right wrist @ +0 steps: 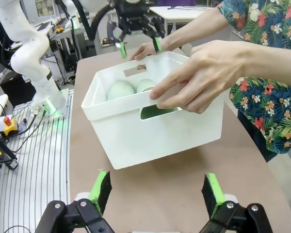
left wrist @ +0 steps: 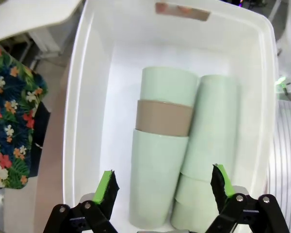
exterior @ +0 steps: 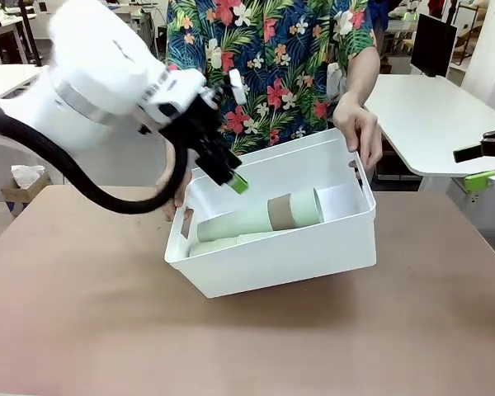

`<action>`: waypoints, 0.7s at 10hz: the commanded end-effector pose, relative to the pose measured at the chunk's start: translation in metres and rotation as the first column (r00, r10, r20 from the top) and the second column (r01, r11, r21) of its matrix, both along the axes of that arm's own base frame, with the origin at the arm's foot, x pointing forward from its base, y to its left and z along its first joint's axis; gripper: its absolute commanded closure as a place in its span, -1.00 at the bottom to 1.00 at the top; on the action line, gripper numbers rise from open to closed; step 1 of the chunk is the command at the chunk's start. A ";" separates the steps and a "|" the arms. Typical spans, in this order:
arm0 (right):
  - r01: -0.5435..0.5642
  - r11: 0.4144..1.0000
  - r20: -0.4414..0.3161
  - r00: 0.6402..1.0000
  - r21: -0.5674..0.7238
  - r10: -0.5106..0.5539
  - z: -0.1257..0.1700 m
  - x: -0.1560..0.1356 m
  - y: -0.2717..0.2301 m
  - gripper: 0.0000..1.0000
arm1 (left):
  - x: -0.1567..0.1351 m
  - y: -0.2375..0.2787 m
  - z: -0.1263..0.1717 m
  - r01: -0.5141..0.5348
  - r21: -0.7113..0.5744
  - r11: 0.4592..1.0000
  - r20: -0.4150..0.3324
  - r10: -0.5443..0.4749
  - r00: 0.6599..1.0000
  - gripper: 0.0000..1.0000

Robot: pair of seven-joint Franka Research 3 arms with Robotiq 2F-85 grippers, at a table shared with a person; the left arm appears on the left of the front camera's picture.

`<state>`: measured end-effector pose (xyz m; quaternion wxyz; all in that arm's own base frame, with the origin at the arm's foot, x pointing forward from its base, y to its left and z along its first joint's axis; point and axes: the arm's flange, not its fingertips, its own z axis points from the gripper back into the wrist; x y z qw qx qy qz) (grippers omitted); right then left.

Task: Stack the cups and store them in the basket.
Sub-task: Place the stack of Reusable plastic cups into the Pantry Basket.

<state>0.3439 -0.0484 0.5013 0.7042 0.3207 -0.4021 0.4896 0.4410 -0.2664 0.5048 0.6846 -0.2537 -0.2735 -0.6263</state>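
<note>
The tilted white rectangular plastic basket (exterior: 313,256) has two lying stacks of mint and brown tumbler cups (left wrist: 160,160) along its robot-side wall, leaving a bare strip of floor by the person's-side wall. One hand (exterior: 359,132) and the other hand (exterior: 175,186) block both short ends. The brown table (exterior: 91,313) in front lies bare.

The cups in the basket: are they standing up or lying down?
Lying down. The cups rest on their sides along the floor of the basket, nested into two stacks side by side.
</note>
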 end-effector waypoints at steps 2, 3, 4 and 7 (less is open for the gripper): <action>0.009 1.000 -0.005 1.000 0.024 -0.009 0.004 0.001 0.001 -1.00 | -0.012 0.087 0.028 0.032 -0.116 0.993 -0.007 -0.033 0.999 -1.00; 0.009 1.000 -0.005 1.000 0.024 -0.009 0.004 0.001 0.001 -1.00 | -0.015 0.122 0.042 0.033 -0.165 0.986 0.005 -0.033 0.999 -1.00; 0.009 1.000 -0.005 1.000 0.024 -0.009 0.004 0.001 0.001 -1.00 | -0.021 0.163 0.051 0.022 -0.200 0.979 0.019 -0.019 1.000 -1.00; 0.009 1.000 -0.005 1.000 0.024 -0.009 0.004 0.001 0.001 -1.00 | -0.037 0.249 0.057 -0.022 -0.252 0.967 0.074 0.042 0.996 -1.00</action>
